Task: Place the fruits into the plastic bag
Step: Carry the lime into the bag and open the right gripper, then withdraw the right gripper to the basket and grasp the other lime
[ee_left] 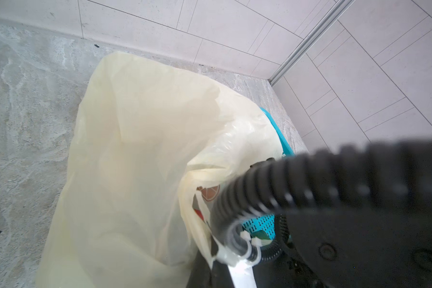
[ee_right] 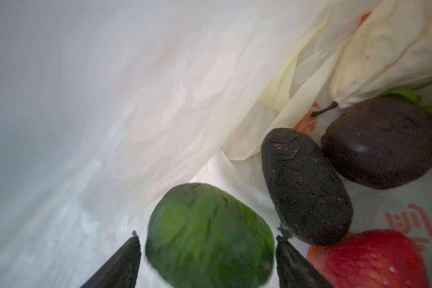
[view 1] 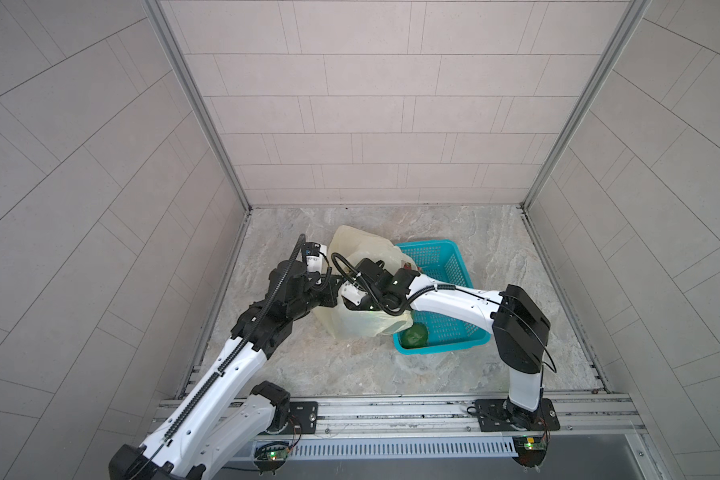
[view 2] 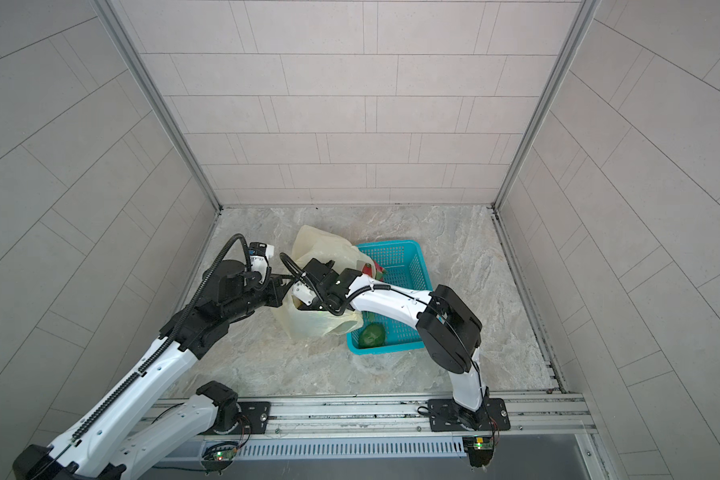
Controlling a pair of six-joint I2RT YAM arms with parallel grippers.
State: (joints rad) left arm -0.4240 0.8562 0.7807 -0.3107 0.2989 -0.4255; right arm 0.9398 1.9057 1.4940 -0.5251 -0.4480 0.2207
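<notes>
Grey marbled tabletop carries cream plastic bag, touching teal basket

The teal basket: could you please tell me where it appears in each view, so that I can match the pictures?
Top views: in both, the teal basket sits on the floor, right of centre, against the bag's right side.
Left wrist: a teal rim shows past the bag's far edge.
Right wrist: not in it; this view looks inside the bag.
Shared landmark: the cream plastic bag.
</notes>
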